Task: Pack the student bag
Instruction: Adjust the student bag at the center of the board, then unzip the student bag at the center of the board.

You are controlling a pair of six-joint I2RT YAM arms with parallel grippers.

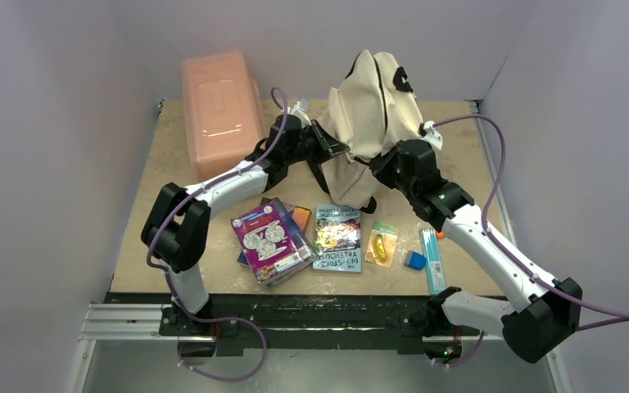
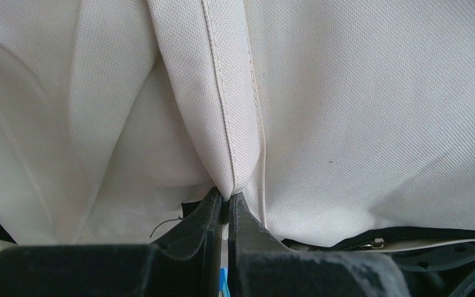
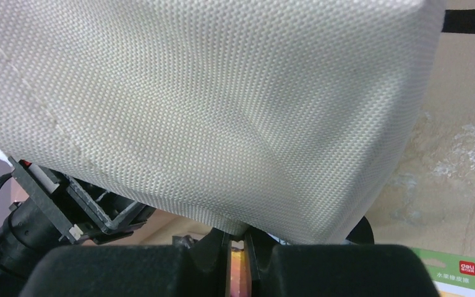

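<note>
Soft, even light falls from above in the overhead view: the table (image 1: 459, 147) is bright, shadows under the arms and beside the bag (image 1: 373, 123) are faint, and the walls take a cool lilac tint. Focus is sharp there. In the left wrist view the bag is almost washed out at right and shaded in its fold at left; the left gripper (image 2: 226, 198) is dark and soft. In the right wrist view the weave is crisp, the right gripper (image 3: 235, 232) a blurred black mass, the table pale with glare.

Back row blocked
Cream fabric backpack (image 1: 374, 115) and rigid pink plastic box (image 1: 219, 110) filled it; plywood table (image 1: 468, 147) lay bare far-right.
</note>
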